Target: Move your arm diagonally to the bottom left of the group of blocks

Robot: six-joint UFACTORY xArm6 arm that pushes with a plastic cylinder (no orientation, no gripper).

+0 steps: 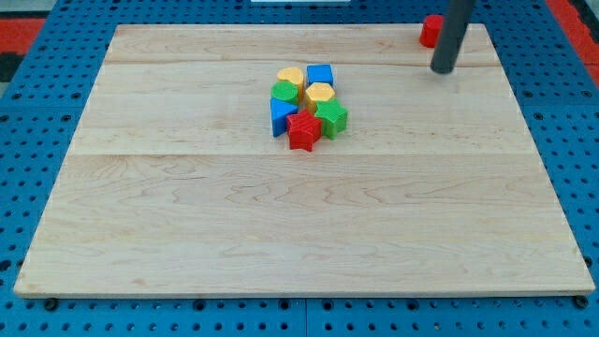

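A tight group of blocks sits a little above the board's middle: a yellow block [290,76], a blue cube [320,75], a green block [284,92], a yellow hexagon block [319,95], a blue block [281,116], a green star block [331,119] and a red star block [302,132]. My tip [442,69] rests at the view's top right, far to the right of the group. A separate red block [430,30] lies just up and left of the rod, partly hidden by it.
The wooden board [299,234] lies on a blue pegboard surface [37,187]. The board's edges run near all sides of the view.
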